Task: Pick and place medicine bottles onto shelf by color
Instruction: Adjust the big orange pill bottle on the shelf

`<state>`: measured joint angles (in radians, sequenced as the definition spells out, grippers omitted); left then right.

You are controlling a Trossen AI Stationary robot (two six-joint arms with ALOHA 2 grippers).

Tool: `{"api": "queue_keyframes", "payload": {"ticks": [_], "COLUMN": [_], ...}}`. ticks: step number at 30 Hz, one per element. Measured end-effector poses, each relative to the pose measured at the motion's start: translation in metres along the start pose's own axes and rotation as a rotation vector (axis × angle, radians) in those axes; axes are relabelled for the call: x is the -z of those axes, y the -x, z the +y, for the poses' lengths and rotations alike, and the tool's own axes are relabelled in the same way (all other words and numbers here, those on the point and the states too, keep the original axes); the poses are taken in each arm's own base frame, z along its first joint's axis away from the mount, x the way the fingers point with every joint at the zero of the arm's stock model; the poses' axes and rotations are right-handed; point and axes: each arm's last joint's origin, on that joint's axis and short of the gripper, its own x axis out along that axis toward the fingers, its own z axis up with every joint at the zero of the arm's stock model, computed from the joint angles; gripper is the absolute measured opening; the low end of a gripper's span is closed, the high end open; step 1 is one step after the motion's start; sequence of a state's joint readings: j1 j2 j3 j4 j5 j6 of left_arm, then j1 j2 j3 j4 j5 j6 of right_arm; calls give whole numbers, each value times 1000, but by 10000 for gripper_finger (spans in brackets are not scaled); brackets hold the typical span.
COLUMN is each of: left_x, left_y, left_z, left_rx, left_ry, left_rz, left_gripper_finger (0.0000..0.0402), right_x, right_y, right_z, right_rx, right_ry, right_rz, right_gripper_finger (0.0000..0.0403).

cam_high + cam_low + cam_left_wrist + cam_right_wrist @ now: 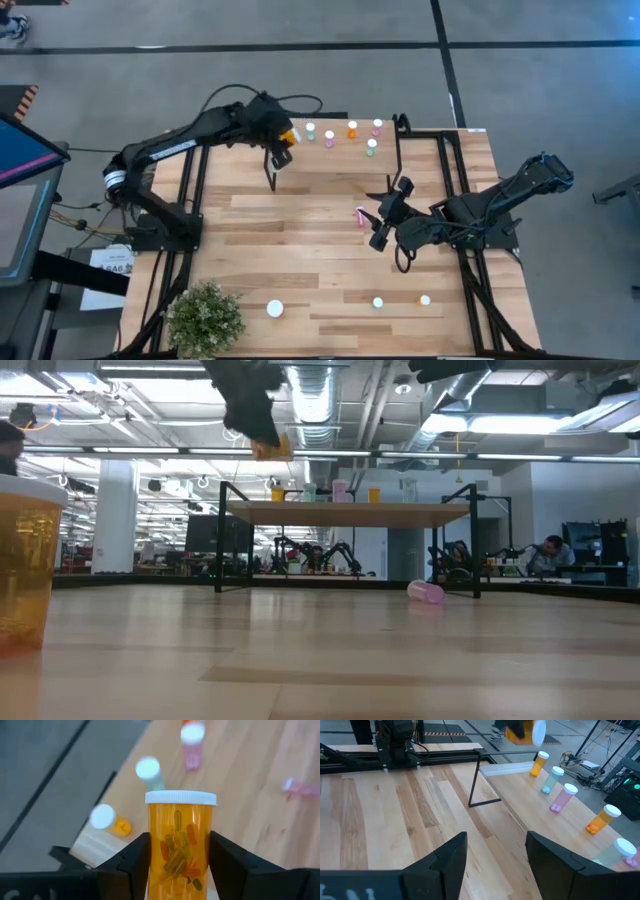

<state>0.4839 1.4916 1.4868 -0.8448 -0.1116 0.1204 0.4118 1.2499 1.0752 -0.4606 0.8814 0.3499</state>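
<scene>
Our left gripper (178, 865) clamps an orange pill bottle (179, 840) above the shelf (340, 147) for sorting beside orange; the right gripper (495, 855) waits open.

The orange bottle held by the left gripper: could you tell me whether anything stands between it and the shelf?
Nothing visible does. The left gripper holds the orange bottle above the shelf's pale end. The small bottles already standing there sit farther along the shelf, apart from it.

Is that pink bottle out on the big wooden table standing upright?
No. In the low view, the small pink medicine bottle lies on its side on the light wooden tabletop, in front of the shelf.
</scene>
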Motion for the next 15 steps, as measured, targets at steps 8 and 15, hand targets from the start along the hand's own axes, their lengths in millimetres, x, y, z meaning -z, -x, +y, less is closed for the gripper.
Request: {"api": "queue_keyframes", "payload": {"ticks": [8,15], "left_x": [9,49], "left_y": [46,45], "left_z": [-17,-21], "left_rx": [36,-2], "left_ry": [13,142], "left_rz": [-225,-519], "left_gripper_finger": [150,153], "right_x": [0,0], "right_y": [0,0], "right_z": [0,0], "right_rx": [-3,-14], "right_ry": [-1,-1], "right_rz": [1,4], "right_gripper_finger": [224,224]}}
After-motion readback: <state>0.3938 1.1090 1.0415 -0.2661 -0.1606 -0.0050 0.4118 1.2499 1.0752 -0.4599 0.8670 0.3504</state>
